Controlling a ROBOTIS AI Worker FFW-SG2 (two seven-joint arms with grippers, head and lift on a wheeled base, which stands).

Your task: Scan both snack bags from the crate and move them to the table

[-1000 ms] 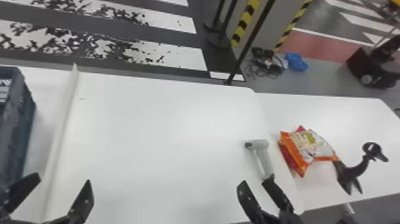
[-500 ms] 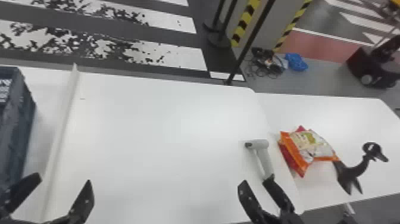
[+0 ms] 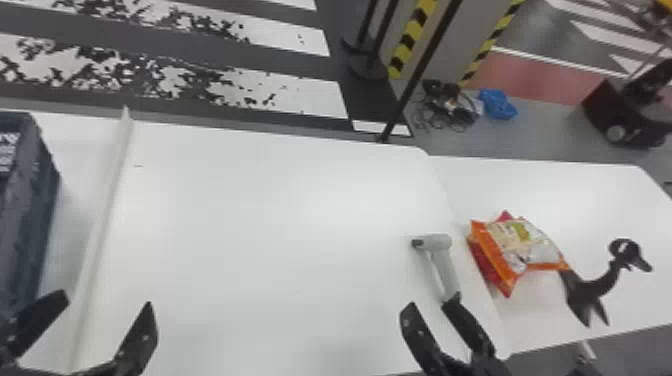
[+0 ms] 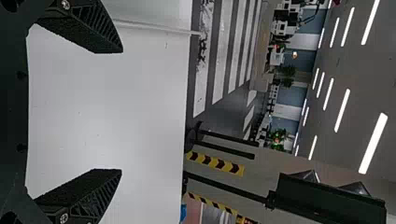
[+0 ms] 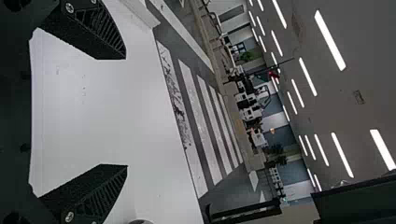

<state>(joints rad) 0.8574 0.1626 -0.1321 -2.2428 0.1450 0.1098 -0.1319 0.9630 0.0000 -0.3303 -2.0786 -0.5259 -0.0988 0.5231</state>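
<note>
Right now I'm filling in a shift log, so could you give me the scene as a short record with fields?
crate: dark blue, at the head view's left edge
snack bags: an orange-and-white one lying over a red one, out of the crate, on the right-hand table
scanner: grey, left of the bags
left gripper: open, beside the crate, nothing between its fingers
right gripper: open, near the scanner's handle; contact unclear
scanned: cannot tell

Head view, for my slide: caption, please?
Orange snack bag atop a red snack bag, right of the grey handheld scanner.
</note>
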